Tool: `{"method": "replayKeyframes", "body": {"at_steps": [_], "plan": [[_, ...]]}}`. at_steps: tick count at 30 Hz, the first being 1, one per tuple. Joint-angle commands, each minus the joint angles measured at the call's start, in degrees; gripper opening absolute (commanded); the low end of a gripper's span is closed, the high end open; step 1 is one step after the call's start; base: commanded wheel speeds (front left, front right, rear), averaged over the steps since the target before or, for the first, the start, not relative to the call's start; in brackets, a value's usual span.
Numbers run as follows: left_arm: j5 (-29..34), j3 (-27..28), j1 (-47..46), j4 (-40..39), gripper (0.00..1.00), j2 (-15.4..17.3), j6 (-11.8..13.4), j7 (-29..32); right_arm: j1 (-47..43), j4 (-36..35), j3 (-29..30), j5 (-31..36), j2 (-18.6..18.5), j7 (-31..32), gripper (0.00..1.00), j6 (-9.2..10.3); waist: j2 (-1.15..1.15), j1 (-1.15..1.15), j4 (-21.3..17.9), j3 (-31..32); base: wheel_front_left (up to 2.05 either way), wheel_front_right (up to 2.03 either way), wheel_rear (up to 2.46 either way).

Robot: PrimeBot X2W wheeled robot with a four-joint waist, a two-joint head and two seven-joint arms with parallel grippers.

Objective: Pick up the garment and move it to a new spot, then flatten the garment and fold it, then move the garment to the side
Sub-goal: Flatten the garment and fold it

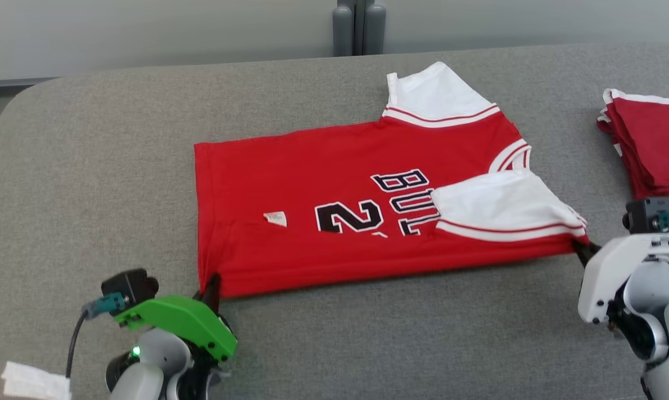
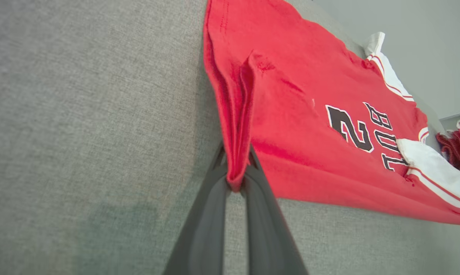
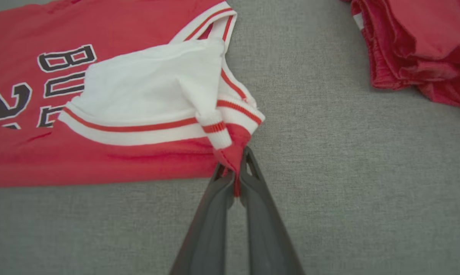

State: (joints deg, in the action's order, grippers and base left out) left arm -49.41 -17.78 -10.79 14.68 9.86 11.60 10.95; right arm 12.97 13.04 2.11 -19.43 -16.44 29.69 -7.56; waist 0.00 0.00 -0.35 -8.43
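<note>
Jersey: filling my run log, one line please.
left gripper: shut on jersey hem | right gripper: shut on shoulder corner | stage: folding

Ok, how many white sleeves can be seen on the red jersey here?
2. The far sleeve sticks out from the jersey at its far edge; the near sleeve lies folded over the lettering, beside the right gripper. None looks hidden.

garment mid-table | folded pile right of it | left gripper at near-left corner | right gripper at near-right corner
</note>
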Motion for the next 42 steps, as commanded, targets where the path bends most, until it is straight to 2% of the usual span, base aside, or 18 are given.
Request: {"method": "replayKeyframes", "body": {"at_steps": [1, 9, 10, 11, 12, 13, 17, 21, 27, 31, 37, 42], "plan": [[-0.35, 0.27, 2.17, -0.75, 0.0, 0.0, 0.59, -0.55, -2.49, -1.69, 0.89, -0.14, 0.41, 0.36, 0.0, 0.16, 0.0, 0.0, 0.01, -0.1, 0.0, 0.0, 0.0], [-0.3, -0.64, 9.03, -4.82, 0.0, -0.31, 2.25, -1.0, -12.96, -10.08, 3.8, 0.03, 5.25, 0.37, 0.0, 0.14, 0.0, 0.0, -0.86, -1.29, 0.0, 0.0, 0.0], [-0.12, -0.69, 9.41, -5.18, 0.09, -0.09, 2.54, -0.85, -13.57, -10.56, 3.96, 0.03, 5.94, 0.29, 0.13, 0.14, 0.0, 0.0, -1.01, -1.38, 0.0, 0.0, 0.0], [0.1, -0.72, 9.56, -5.47, 0.29, 0.12, 2.71, -0.78, -14.07, -10.77, 4.08, 0.01, 6.44, 0.08, 0.32, 0.14, 0.0, 0.0, -1.1, -1.41, 0.0, 0.0, 0.0], [0.51, -0.78, 9.65, -5.87, 0.82, 0.5, 3.08, -0.9, -14.38, -11.03, 4.36, 0.15, 7.1, -0.37, 0.69, 0.14, 0.0, 0.0, -1.23, -1.43, 0.0, 0.0, 0.0], [0.92, -0.86, 9.73, -6.11, 1.0, 0.85, 3.33, -0.91, -14.57, -11.2, 4.66, 0.35, 7.55, -0.76, 1.0, 0.14, 0.0, 0.0, -1.34, -1.43, 0.0, 0.0, 0.0], [2.44, -0.84, 9.69, -7.59, 1.0, 2.57, 4.61, -0.74, -15.35, -11.9, 5.77, 1.01, 9.21, -2.42, 1.0, 0.14, 0.0, 0.0, -1.7, -1.11, 0.0, 0.0, 0.0], [4.15, -0.17, 7.65, -10.24, 1.0, 5.41, 5.36, -0.32, -15.33, -13.18, 7.69, 1.33, 9.37, -4.51, 1.0, 0.13, 0.0, 0.0, -1.87, -0.71, 0.0, 0.0, 0.0], [7.84, -1.05, -1.14, -12.76, 1.0, 10.76, 3.6, 3.1, -12.09, -14.98, 8.66, 2.66, 7.99, -4.81, 1.0, 0.13, 0.0, 0.0, -2.03, -1.82, 0.0, 0.0, 0.0], [10.68, -3.33, -11.51, -9.97, 1.0, 13.8, 0.71, 7.38, -7.7, -15.75, 6.3, 3.09, 6.2, -3.93, 1.0, 0.13, 0.0, 0.0, -2.95, -4.54, 0.0, 0.0, 0.0], [12.43, -5.48, -22.51, -1.26, 1.0, 14.34, -1.81, 12.15, -0.5, -15.12, 0.96, 3.18, 4.6, -3.83, 1.0, 0.13, 0.0, 0.0, -5.62, -9.68, 0.0, 0.0, 0.0], [12.85, -5.76, -26.93, 5.47, 1.0, 14.54, -2.85, 12.83, 3.29, -14.75, -2.35, 2.46, 3.74, -4.19, 1.0, 0.13, 0.0, 0.0, -7.37, -13.74, 0.0, 0.0, 0.0]]}}
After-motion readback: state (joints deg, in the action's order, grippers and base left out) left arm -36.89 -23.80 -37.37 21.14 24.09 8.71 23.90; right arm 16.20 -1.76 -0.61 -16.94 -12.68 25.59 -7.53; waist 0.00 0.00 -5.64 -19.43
